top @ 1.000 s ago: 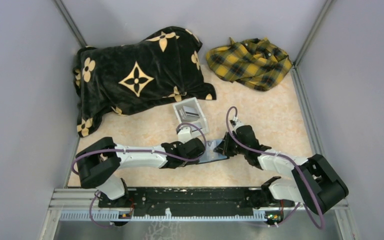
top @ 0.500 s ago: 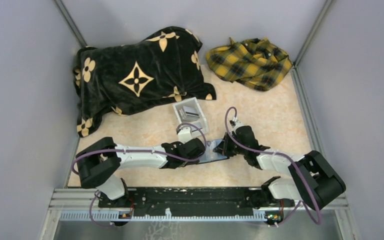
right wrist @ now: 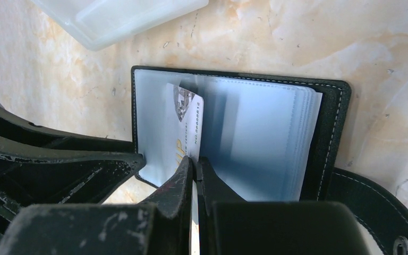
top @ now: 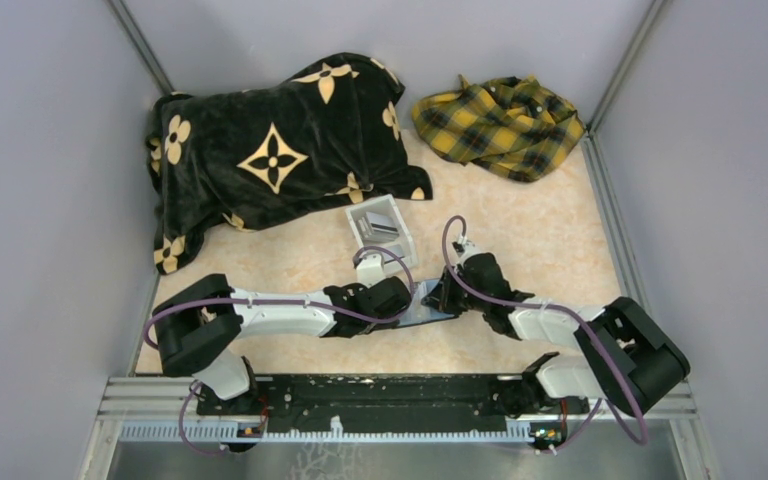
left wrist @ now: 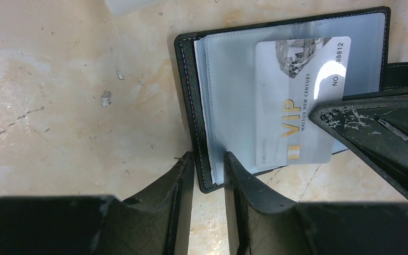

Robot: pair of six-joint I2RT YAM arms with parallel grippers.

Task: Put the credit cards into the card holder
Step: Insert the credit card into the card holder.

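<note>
step: sliding silver VIP card (right wrist: 188,122) into sleeve | right pincer (right wrist: 195,163) clamped on card | left pincer (left wrist: 207,159) clamped on card holder (left wrist: 187,95) edge | next: likely push card straight ahead of right pincer

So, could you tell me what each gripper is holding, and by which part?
The right gripper pinches the card by the edge nearest it. The left gripper seems to clamp the wallet at the corner nearest it.

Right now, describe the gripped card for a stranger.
At the table's near middle lies an open black card holder. The card, pinched by the right gripper, is partly in its clear sleeve. Gold VIP lettering on pale silver marks it.
</note>
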